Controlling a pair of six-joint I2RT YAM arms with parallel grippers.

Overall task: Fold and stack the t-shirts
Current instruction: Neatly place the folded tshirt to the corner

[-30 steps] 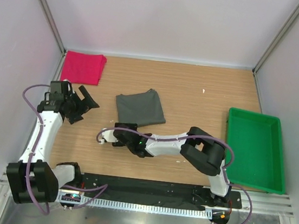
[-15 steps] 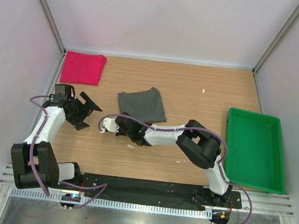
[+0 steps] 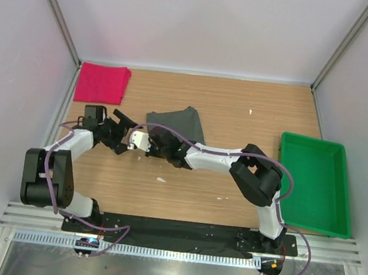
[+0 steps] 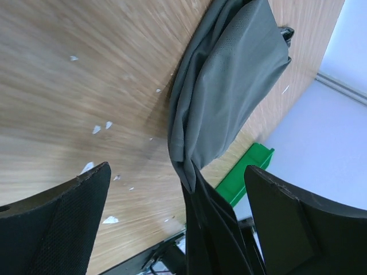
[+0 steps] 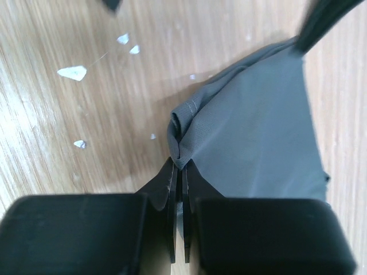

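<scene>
Red cloth first: the pinkish-red t-shirt (image 3: 101, 83) lies folded flat, well to the left of the grey t-shirt (image 3: 180, 122) and farther back, and it has not moved in the last second. What has changed is both arms. Your left gripper (image 3: 123, 133) was out by the left wall a second ago. It has now swung in and sits just left of the grey t-shirt's near-left corner. Its jaws are spread wide and hold nothing. In the left wrist view the grey cloth runs up between the two fingers without touching either.

The grey t-shirt itself has slid slightly back and no longer lies as square as it did. Its near-left corner is bunched and raised off the table (image 3: 241, 111). The right gripper (image 5: 179, 169) did that: it was lying just in front of the shirt, and it has come up to that corner. The right wrist view shows its jaws all but closed, pinching the rolled hem.

I judge that folding is finished on both shirts and you are at the stacking step. The grey t-shirt is held at one corner and the left gripper is lined up to take a second hold. With only one pinch, the folded layers may fall open when the shirt is lifted.

Well to the right of the grey t-shirt, the green tray (image 3: 314, 141) has not moved.

No brand, label or writing can be read on either shirt, the arms or the tray.
</scene>
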